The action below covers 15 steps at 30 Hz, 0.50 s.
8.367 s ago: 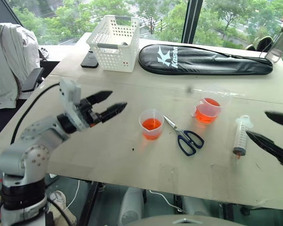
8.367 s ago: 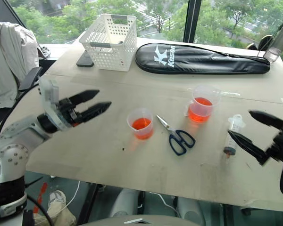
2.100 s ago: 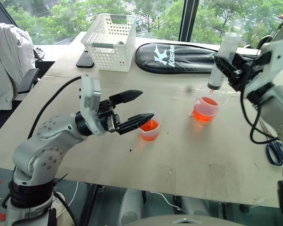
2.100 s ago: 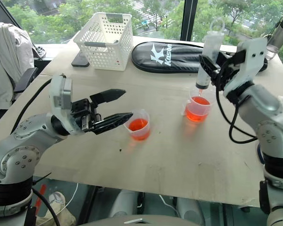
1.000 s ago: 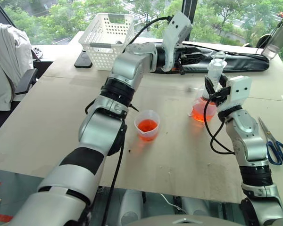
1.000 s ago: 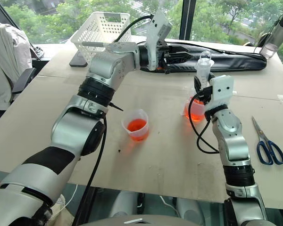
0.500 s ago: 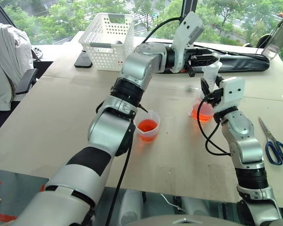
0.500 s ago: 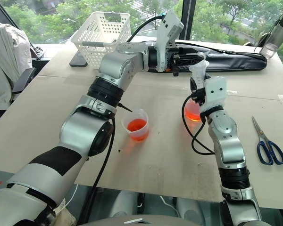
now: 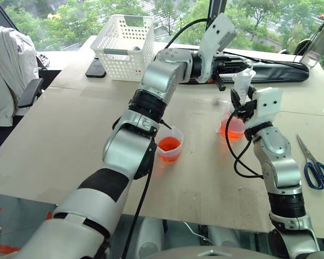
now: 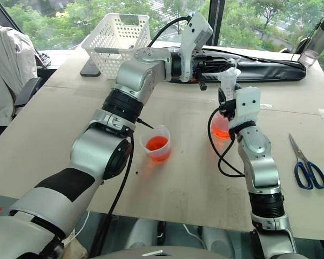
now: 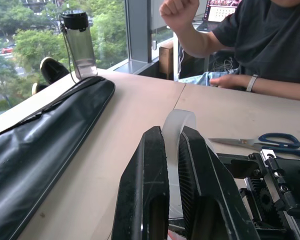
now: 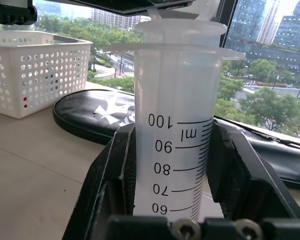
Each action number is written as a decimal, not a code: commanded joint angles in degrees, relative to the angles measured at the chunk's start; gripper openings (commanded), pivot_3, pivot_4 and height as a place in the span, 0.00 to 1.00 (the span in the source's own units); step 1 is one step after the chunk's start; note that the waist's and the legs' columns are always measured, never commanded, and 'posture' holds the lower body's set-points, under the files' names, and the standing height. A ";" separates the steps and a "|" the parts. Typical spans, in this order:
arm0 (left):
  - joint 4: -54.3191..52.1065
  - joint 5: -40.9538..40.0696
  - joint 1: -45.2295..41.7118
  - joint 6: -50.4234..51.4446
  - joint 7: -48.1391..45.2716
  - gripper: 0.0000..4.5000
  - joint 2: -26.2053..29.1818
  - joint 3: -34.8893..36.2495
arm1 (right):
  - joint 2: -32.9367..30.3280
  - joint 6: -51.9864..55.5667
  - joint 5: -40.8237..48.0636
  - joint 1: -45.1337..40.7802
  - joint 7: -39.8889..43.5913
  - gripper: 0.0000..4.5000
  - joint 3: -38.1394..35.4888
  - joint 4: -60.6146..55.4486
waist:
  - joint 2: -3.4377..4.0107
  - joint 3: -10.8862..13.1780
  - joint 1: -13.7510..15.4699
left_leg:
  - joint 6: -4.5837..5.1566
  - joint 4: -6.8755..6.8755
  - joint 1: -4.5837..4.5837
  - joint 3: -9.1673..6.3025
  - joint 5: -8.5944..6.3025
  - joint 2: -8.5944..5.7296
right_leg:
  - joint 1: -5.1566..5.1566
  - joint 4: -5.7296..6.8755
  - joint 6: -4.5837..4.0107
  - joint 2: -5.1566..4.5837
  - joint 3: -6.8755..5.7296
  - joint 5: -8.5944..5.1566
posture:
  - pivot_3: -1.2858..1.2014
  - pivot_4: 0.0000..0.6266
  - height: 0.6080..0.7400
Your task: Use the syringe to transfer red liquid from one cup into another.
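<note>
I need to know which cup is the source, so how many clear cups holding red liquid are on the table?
2. The smaller handleless cup stands near the table's middle; the larger measuring cup stands to its right, under the syringe.

syringe (image 9: 241, 86) upright over handled cup (image 9: 232, 127); smaller cup (image 9: 170, 143) left; scissors (image 9: 314, 168) right

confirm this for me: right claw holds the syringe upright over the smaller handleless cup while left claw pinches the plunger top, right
Not quite. The syringe stands over the larger handled cup, as the right eye view shows; the smaller cup sits apart, nearer the middle. The right claw does hold the barrel, and the left claw pinches the plunger top.
</note>
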 commanded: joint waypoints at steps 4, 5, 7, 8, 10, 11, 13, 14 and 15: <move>1.11 -0.99 -5.74 -4.05 -0.08 0.00 -0.99 3.39 | 0.32 1.45 -0.01 0.96 0.67 0.34 0.44 -3.11 | 0.00 0.00 0.00 | 0.00 0.00 0.00 0.00 0.00 0.00 | 0.00 0.00 0.00 0.00 0.00 0.00 | 0.52 0.24 0.88; 1.55 -0.89 -6.07 -4.47 -0.13 0.00 -0.93 3.49 | 0.39 1.76 0.07 1.07 0.73 0.34 0.47 -3.18 | 0.00 0.00 0.00 | 0.00 0.00 0.00 0.00 0.00 0.00 | 0.00 0.00 0.00 0.00 0.00 0.00 | 0.52 0.24 0.88; 2.03 -0.82 -6.43 -4.94 -0.30 0.00 -0.88 3.57 | 0.59 2.55 0.25 1.48 0.79 0.34 0.48 -3.59 | 0.00 0.00 0.00 | 0.00 0.00 0.00 0.00 0.00 0.00 | 0.00 0.00 0.00 0.00 0.00 0.00 | 0.52 0.24 0.88; 2.15 -0.82 -6.52 -5.07 -0.40 0.00 -0.86 3.59 | 0.64 2.83 0.25 1.70 0.83 0.34 0.53 -3.76 | 0.00 0.00 0.00 | 0.00 0.00 0.00 0.00 0.00 0.00 | 0.00 0.00 0.00 0.00 0.00 0.00 | 0.52 0.24 0.88; 2.27 -0.83 -6.53 -5.19 -0.66 0.00 -0.89 3.56 | 0.80 3.43 0.32 2.07 0.96 0.34 0.59 -4.08 | 0.00 0.00 -0.01 | 0.00 0.00 0.00 -0.01 0.00 0.00 | 0.00 0.00 0.00 0.00 0.00 0.00 | 0.52 0.24 0.88; 2.25 -0.80 -6.45 -5.25 -0.76 0.00 -0.92 3.52 | 0.83 3.71 0.26 2.23 0.99 0.34 0.65 -4.24 | 0.00 0.00 -0.01 | 0.00 0.00 0.00 -0.01 0.00 0.00 | 0.00 0.00 0.00 0.00 0.00 0.00 | 0.52 0.24 0.88; 2.32 -0.76 -6.35 -5.31 -0.89 0.00 -0.99 3.50 | 0.84 4.20 0.16 2.50 1.07 0.34 0.70 -4.52 | 0.00 0.00 0.00 | 0.00 0.00 0.00 -0.01 0.00 0.00 | 0.00 0.01 0.00 0.00 0.00 0.00 | 0.52 0.24 0.88; 2.33 -0.73 -6.29 -5.32 -0.94 0.00 -1.03 3.47 | 0.83 4.45 0.12 2.67 1.07 0.34 0.71 -4.67 | 0.00 0.00 -0.01 | 0.00 0.00 0.00 0.00 0.00 0.00 | 0.00 0.01 0.00 0.00 0.00 0.00 | 0.52 0.24 0.88; 2.34 -0.71 -6.23 -5.33 -0.98 0.00 -1.05 3.45 | 0.82 4.70 0.10 2.82 1.08 0.34 0.71 -4.84 | 0.00 0.00 -0.01 | 0.00 0.01 0.00 0.00 0.00 0.00 | 0.00 0.01 0.00 0.00 0.00 0.00 | 0.52 0.24 0.88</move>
